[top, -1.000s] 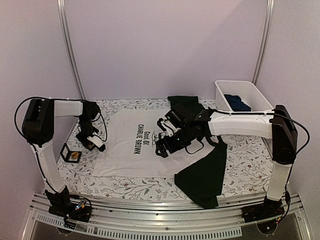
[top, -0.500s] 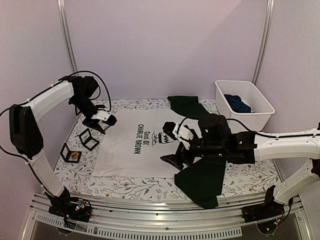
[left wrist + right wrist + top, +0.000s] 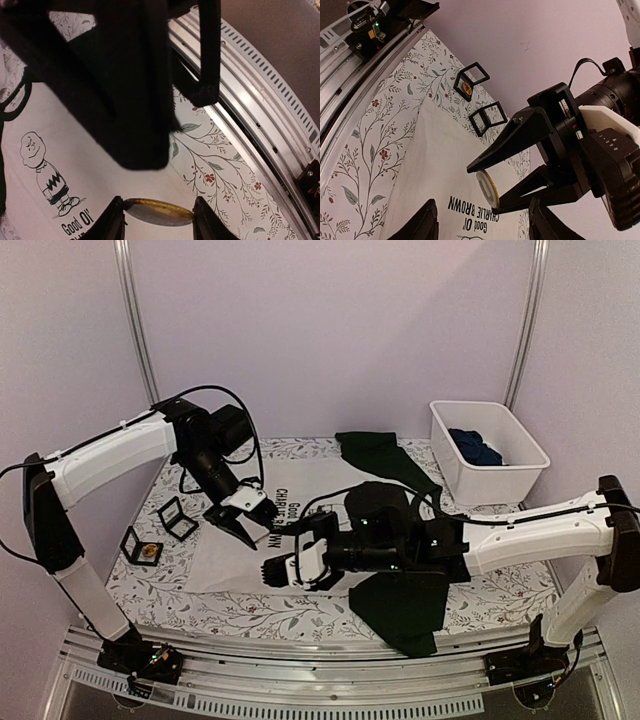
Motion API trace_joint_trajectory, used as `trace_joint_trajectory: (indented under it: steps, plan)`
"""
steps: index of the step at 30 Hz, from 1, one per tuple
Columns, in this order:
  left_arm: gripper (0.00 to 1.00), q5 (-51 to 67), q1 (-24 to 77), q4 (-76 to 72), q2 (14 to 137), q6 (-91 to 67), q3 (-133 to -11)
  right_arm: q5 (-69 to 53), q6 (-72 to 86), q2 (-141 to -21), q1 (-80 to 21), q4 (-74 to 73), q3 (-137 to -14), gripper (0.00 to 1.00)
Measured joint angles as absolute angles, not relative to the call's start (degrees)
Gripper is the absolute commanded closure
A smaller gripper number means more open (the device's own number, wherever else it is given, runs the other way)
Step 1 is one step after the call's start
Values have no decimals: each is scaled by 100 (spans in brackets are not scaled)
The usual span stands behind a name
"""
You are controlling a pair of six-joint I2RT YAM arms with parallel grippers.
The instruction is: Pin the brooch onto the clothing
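Note:
The clothing, a white T-shirt [image 3: 222, 562] with dark sleeves [image 3: 400, 612], lies flat on the table, its Charlie Brown print [image 3: 47, 176] showing. My left gripper [image 3: 246, 522] hovers over the shirt's left part, shut on the brooch [image 3: 158, 212], a round gold-rimmed disc held edge-on between its fingertips [image 3: 113, 221]. In the right wrist view the brooch [image 3: 488, 189] sits in the left gripper [image 3: 485, 187] above the "Charlie Brown" lettering. My right gripper [image 3: 290, 568] faces it from close by, open, nothing between its fingers [image 3: 422, 224].
Two black open boxes [image 3: 178, 518] [image 3: 140, 547] lie left of the shirt, the nearer one holding a gold disc. A white bin [image 3: 500, 430] with a dark blue garment [image 3: 474, 447] stands at the back right. The metal rail [image 3: 260, 115] runs along the near edge.
The left gripper rose from the boxes and swung right over the shirt with the brooch. The right gripper moved from the print toward the shirt's near-left part, its jaws narrowing somewhat.

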State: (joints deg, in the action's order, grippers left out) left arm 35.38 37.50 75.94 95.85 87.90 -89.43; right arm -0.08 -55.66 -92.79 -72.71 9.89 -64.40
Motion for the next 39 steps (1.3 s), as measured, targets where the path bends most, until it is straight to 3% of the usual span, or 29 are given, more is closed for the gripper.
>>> trace_joint_trajectory:
  steps: [4,20,30,39]
  plan:
    - [72,3452,4064,7620,9585,8565,-8866,119,-5946,-9594,-7271,755,-6838,56]
    - [72,3094,4296,7791,9594,8239,-8866,502,-6368,-10088,-7275,-43,-7472,79]
    - [73,2834,4259,7905,9627,8158,-8866,670,-6257,-10191,-7275,-123,-7485,79]
    - [73,3514,4292,7808,9662,7913,-8995,-75,-5441,-8954,-7275,1479,-5769,74]
